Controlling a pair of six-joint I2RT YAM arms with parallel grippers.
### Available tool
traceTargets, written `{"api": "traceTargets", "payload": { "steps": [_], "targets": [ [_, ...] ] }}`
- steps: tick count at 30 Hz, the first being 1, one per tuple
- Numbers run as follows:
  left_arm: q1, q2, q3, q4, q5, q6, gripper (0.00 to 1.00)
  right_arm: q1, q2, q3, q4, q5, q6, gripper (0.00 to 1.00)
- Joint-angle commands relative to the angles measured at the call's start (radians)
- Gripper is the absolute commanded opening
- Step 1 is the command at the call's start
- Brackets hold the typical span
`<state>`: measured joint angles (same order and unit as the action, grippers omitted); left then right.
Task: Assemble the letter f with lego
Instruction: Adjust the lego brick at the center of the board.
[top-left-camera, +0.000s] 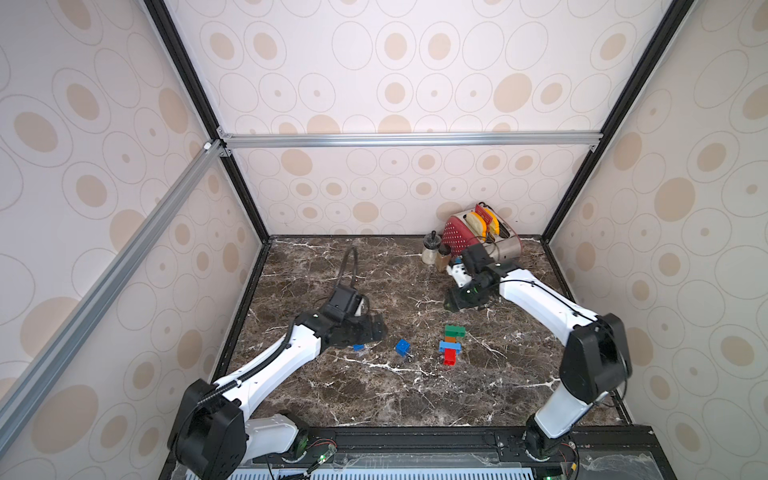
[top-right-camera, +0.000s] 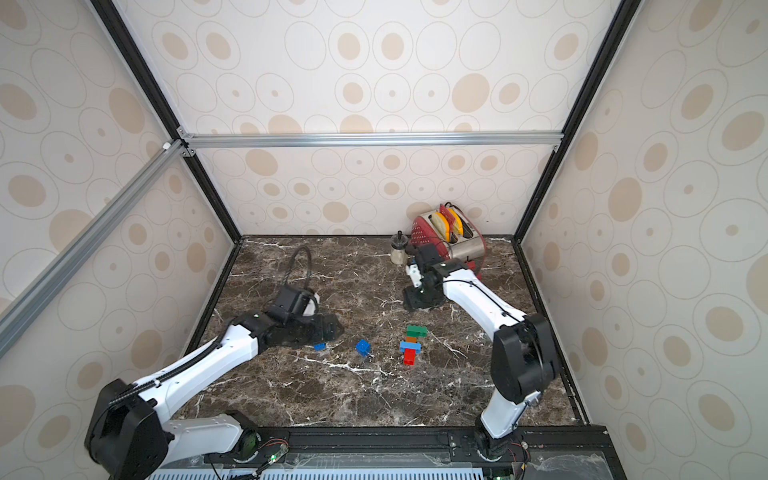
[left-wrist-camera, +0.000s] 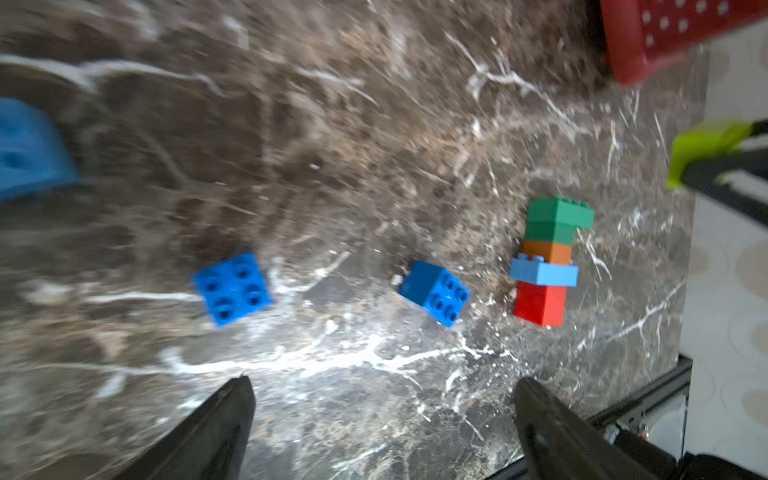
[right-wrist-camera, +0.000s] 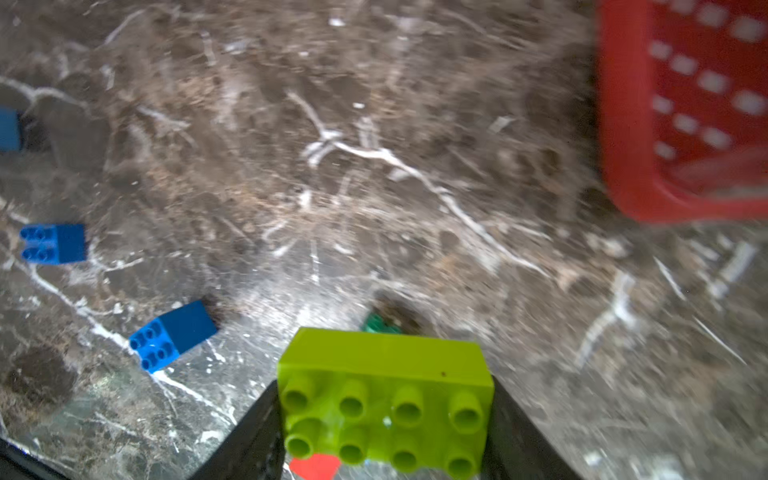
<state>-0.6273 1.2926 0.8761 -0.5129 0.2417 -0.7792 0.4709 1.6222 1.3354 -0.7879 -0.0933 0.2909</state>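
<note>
Jaws on your right arm clamp a lime green oblong studded plastic brick (right-wrist-camera: 384, 395) above the dark marble counter (top-left-camera: 374, 399). Your left jaws stand wide apart, empty, near a studs-up blue square brick (left-wrist-camera: 232, 289) and a tipped blue square brick (left-wrist-camera: 434, 293). Beside those lies a joined row of dark green, orange, light blue and red bricks (top-left-camera: 452, 345).

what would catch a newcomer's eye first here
The lime brick clamped in the right gripper, held over the table. Next, the stack of green, orange, light blue and red bricks lying right of centre, with loose blue bricks to its left, near the open left gripper.
</note>
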Motion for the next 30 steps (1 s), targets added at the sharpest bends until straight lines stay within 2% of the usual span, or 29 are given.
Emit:
{"api": "traceTargets", "payload": {
  "steps": [1, 5, 8, 25, 30],
  "targets": [
    [-0.123, 0.068, 0.047, 0.055, -0.087, -0.091, 0.99, 0.011, -0.086, -0.063, 0.015, 0.031, 0.063, 0.66],
    [-0.213, 0.165, 0.039, 0.106, -0.104, -0.124, 0.98, -0.007, -0.149, -0.132, 0.038, 0.025, 0.08, 0.67],
    [-0.247, 0.223, 0.047, 0.145, -0.11, -0.15, 0.98, -0.008, -0.169, -0.16, 0.047, 0.011, 0.08, 0.67],
    [-0.234, 0.423, 0.133, 0.244, -0.176, -0.186, 0.99, -0.019, -0.221, -0.188, 0.065, 0.01, 0.093, 0.67],
    [-0.192, 0.469, 0.154, 0.281, -0.133, -0.187, 0.98, -0.019, -0.228, -0.191, 0.065, 0.013, 0.094, 0.67]
  ]
}}
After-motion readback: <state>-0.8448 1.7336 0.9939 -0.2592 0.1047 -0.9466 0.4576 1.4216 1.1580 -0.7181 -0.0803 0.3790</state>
